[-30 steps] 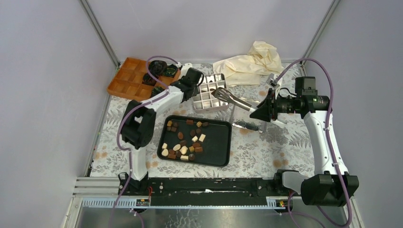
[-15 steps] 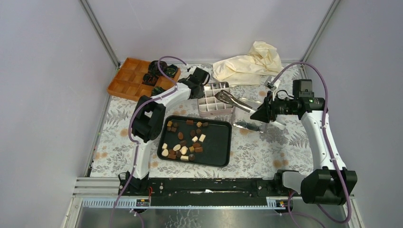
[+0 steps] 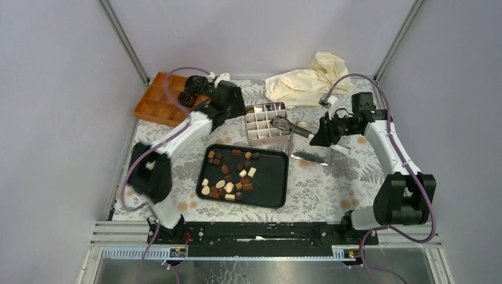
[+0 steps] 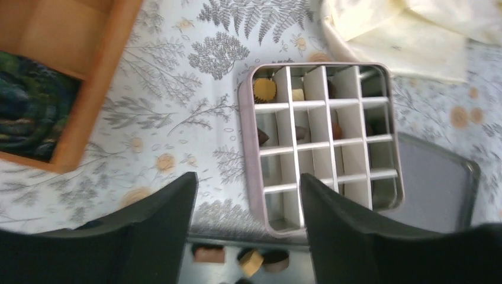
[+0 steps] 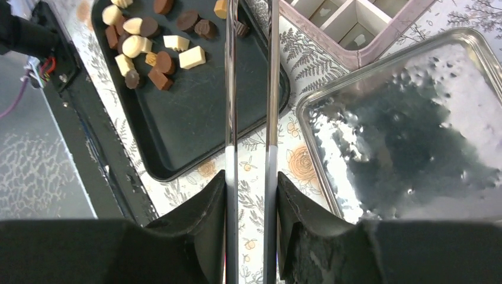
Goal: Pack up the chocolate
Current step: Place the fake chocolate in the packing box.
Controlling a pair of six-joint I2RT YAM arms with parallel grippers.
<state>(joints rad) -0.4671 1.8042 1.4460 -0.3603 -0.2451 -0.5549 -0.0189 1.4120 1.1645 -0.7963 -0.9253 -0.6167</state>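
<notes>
So the left gripper (image 4: pixel 247 183) was spread wide with nothing in it, hovering over the near-left edge of the divided tin (image 4: pixel 322 145). The right gripper (image 5: pixel 251 183) was clamped on the tongs (image 5: pixel 232 89). Their tips reached over the tin, and I couldn't tell if they held anything.

The left arm stretched far forward, while the right bent in from the side.

Most of the chocolate (image 3: pixel 229 187) sat on the black tray (image 3: pixel 272 177), with a few pieces in the tin's cells.

A strip of tablecloth (image 4: pixel 177 106) ran between the tin and the orange tray (image 4: pixel 89 59), and the lid (image 3: pixel 311 155) lay just right of the tin.
</notes>
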